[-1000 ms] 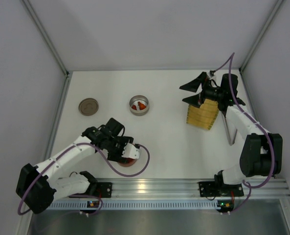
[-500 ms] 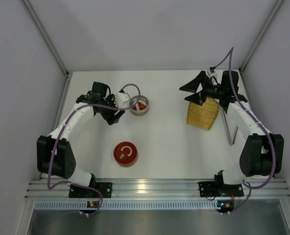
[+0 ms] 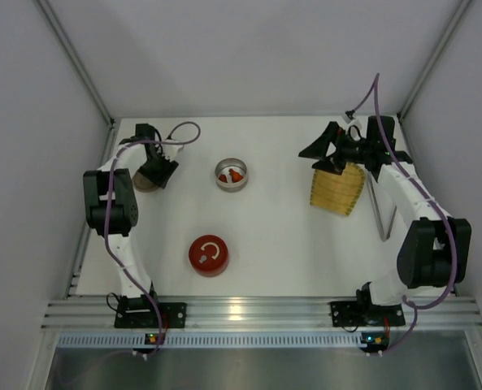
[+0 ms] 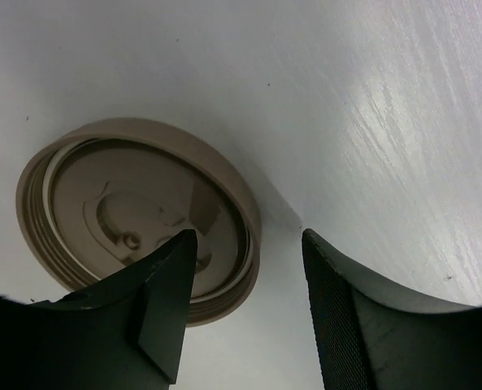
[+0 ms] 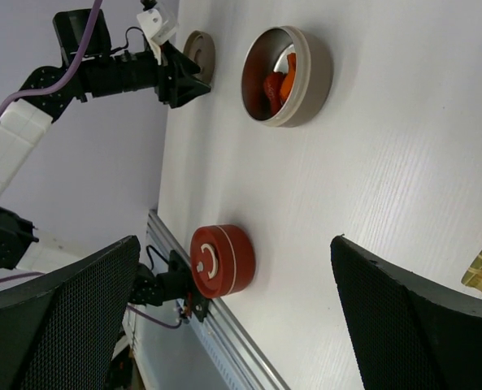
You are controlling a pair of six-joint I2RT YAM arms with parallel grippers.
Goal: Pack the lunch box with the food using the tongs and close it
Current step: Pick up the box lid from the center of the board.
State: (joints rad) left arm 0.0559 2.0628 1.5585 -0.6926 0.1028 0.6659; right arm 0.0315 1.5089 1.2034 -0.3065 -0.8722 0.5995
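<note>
The tongs [image 3: 378, 210], slim and probably light, stiff and slippery, lay flat just right of the yellow tray [image 3: 336, 188]. They looked best pinched across both arms near mid-length, and the right gripper [image 3: 322, 158] hung wide open and empty over the tray's far end. The left gripper [image 4: 247, 237] stood parted astride the tan lid [image 4: 135, 215] rim, gripping nothing, and the metal lunch box [image 3: 232, 188] held the small, crushable-looking food [image 3: 235, 174].

Bright, even light casts soft shadows, with glare streaking the table [image 4: 403, 114] (left wrist view, slightly soft).
</note>
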